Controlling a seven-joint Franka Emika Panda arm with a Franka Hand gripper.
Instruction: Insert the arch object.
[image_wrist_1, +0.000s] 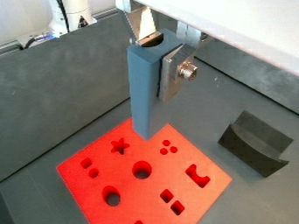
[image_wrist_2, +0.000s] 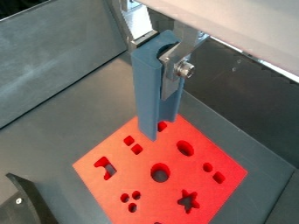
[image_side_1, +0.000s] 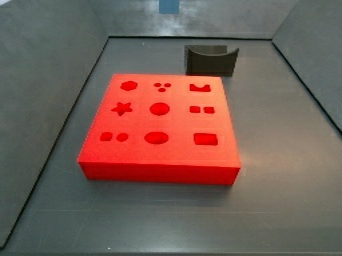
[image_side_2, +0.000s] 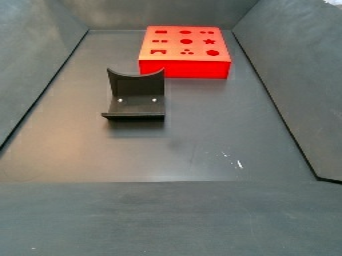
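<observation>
My gripper (image_wrist_1: 159, 52) is shut on the arch object (image_wrist_1: 145, 96), a long blue-grey bar with a rounded U-shaped groove showing at its upper end between the silver fingers (image_wrist_1: 176, 72). Both wrist views show it hanging upright (image_wrist_2: 155, 96), well above the red board (image_wrist_1: 117, 166). The board (image_wrist_2: 111, 150) lies flat on the grey floor, and its arch-shaped hole (image_wrist_1: 197, 176) (image_wrist_2: 103, 164) is open. In a side view the board (image_side_1: 160, 170) shows whole with its arch hole (image_side_1: 202, 90). Only a blue tip (image_side_1: 167, 5) of the bar shows there; the gripper is out of frame.
The dark fixture (image_side_1: 211, 60) stands on the floor beyond the board's far edge. It also shows in the other views (image_side_2: 134, 95) (image_wrist_1: 254, 140) (image_wrist_2: 30, 201). The board has several other shape holes. Grey walls enclose the floor.
</observation>
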